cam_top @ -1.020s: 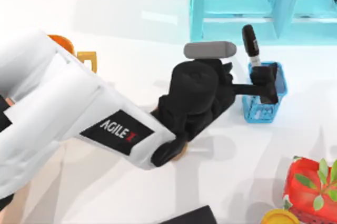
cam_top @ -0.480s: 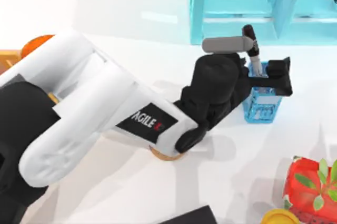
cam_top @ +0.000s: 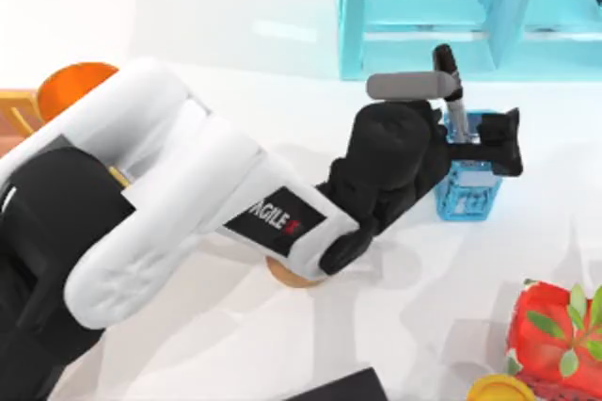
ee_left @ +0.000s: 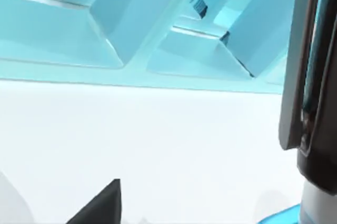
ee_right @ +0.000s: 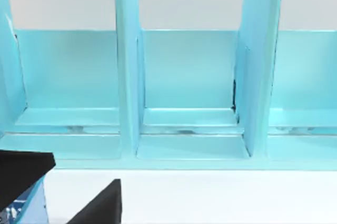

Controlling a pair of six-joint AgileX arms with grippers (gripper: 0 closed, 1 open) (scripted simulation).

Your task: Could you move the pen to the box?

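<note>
Far left of the table: an orange object (cam_top: 71, 81) peeks out behind the arm, with a bit of yellow-orange edge (cam_top: 17, 104) at the frame border; can't tell what either is. The left arm (cam_top: 179, 199) comes in from the lower left and stretches diagonally up and right, white links low over the table, AgileX label facing up, black wrist bulky above a small tan round thing (cam_top: 292, 274) that is mostly hidden under it. Left gripper (cam_top: 475, 142) sits at the blue mesh cup (cam_top: 467, 189), black fingers (cam_top: 508, 142) spread either side of the cup's mouth, around the pen (cam_top: 451, 90); can't tell if the pads touch the barrel or how wide the gap is. The pen stands in the cup, tilted, black cap up, near the front of the turquoise shelf unit (cam_top: 423, 6); left wrist view has the pen (ee_left: 316, 129) very close, dark cap above the pale barrel, shelf dividers behind. Right wrist view faces the shelf compartments (ee_right: 189, 77) head-on, a corner of the cup (ee_right: 21, 203) at the edge. Lower right of the table: a red item with green leaves (cam_top: 555, 330) and a yellow disc (cam_top: 499, 389); a dark edge (cam_top: 339, 387) at bottom centre.
</note>
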